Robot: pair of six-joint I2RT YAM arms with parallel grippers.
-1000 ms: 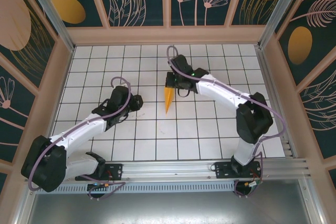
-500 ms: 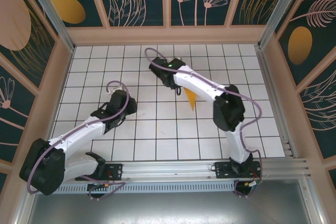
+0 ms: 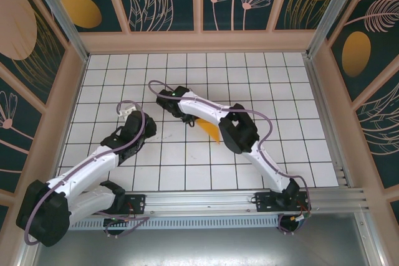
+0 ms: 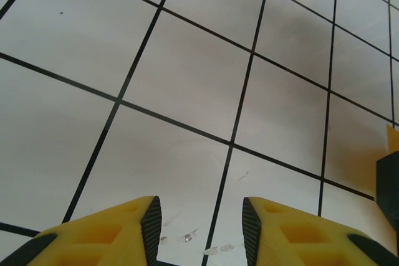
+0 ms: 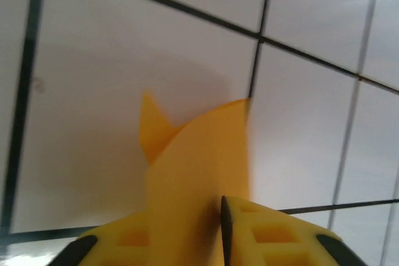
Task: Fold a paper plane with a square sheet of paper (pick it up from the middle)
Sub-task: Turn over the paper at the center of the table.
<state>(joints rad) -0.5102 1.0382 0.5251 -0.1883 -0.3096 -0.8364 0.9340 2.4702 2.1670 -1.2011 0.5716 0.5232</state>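
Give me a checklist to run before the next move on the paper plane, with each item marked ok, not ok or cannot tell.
1. The paper plane sits between the fingers of the right gripper: ok.
2. The right grip is firm: cannot tell; the paper hides one finger's inner edge.
3. The left gripper is open with nothing between its fingers: ok.
4. The left gripper is apart from the plane in the top view: ok.
5. The plane is lifted off the table: cannot tell.
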